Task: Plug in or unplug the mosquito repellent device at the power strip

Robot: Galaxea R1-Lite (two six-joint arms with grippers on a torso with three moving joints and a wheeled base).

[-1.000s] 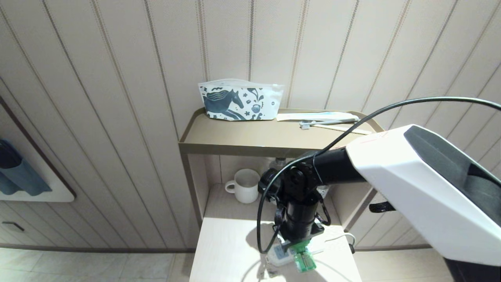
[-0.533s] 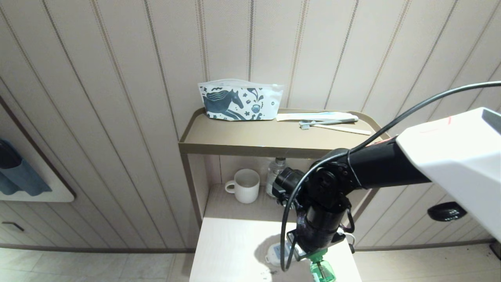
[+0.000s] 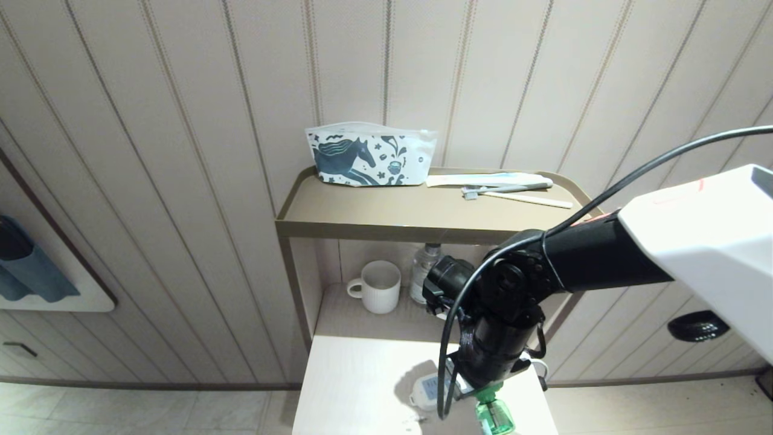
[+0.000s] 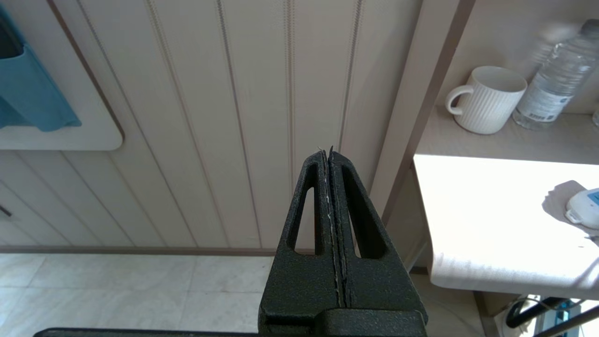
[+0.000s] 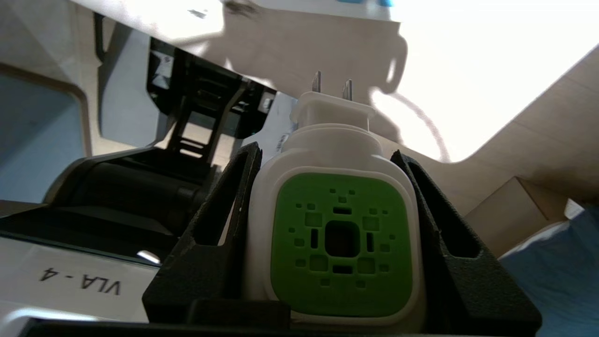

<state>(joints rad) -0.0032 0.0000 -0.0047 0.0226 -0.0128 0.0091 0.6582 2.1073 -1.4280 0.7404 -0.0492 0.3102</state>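
Right gripper [image 3: 490,396] is hanging over the table's [image 3: 356,386] near edge, fingers [image 5: 224,224] clamping the white head of the mosquito repellent device [image 5: 339,238]; bottle is pointing toward the robot, prongs bare, unplugged. Power strip [image 3: 430,389] is lying just beyond the device, toward the shelf, partly hidden. Left gripper [image 4: 331,196] is parked off the table's left edge, fingers together, farther from the strip.

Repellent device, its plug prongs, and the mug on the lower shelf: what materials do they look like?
Mosquito repellent device: glossy white moulded plastic shell with a matte green perforated grille; its bottle, seen from the head camera, looks like translucent green plastic. Prongs: flat grey blades, probably metal. Mug: white, ribbed, likely glazed ceramic, though the look leaves that open.
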